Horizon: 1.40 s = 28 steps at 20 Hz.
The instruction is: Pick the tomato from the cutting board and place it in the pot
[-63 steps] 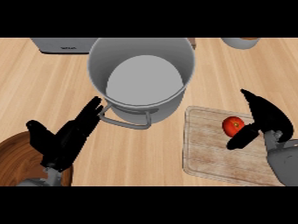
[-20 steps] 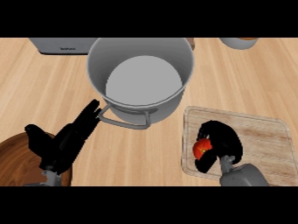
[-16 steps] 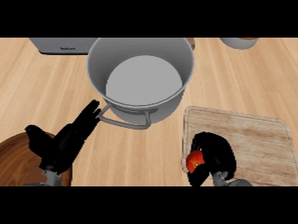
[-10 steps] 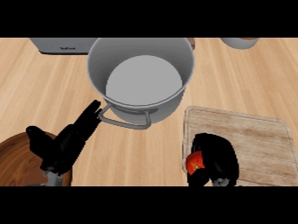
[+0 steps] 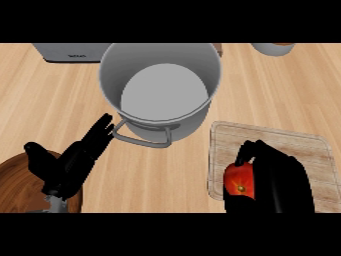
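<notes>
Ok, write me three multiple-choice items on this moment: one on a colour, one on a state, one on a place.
1. The pot is: A red; B brown; C grey.
2. The left hand is: A open, its fingers straight; B shut in a fist; C curled round the pot's handle.
3. The tomato is: A inside the pot; B in the right hand, at the left edge of the cutting board; C under the left hand.

Answers:
1. C, since its wall and floor are plain grey.
2. A, since its fingers stretch toward the pot and hold nothing.
3. B, since black fingers curl round the red tomato there.
</notes>
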Each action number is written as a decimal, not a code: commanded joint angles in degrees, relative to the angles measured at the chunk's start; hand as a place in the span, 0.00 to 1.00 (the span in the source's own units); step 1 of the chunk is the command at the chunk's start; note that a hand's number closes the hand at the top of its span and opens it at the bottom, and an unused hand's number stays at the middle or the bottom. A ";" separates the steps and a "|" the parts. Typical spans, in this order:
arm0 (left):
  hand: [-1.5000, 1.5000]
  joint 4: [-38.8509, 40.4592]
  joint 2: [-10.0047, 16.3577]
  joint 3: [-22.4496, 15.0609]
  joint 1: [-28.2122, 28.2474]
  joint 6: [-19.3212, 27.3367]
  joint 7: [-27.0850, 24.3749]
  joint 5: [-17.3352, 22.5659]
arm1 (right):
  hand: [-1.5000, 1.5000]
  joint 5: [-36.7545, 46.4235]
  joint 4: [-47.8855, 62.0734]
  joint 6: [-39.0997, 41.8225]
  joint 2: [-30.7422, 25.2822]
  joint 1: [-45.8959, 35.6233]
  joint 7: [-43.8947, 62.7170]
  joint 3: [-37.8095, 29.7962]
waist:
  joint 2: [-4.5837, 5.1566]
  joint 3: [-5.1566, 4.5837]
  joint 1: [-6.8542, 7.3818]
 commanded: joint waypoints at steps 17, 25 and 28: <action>0.50 1.05 -1.25 0.69 -2.30 0.45 0.60 -0.99 | 1.00 -16.05 10.14 5.21 7.18 -44.37 10.60 -14.19 | 0.22 0.00 1.12; 0.50 0.99 -2.40 -1.21 -3.47 0.38 0.81 -2.29 | 1.00 -16.48 38.71 -5.37 7.19 -54.66 -3.91 -21.30 | 0.56 0.00 1.92; 0.50 1.06 -0.97 0.33 -3.88 -0.71 2.32 -0.96 | 1.00 -18.43 47.18 -10.72 7.20 -57.46 -7.45 -20.99 | 0.60 0.01 2.07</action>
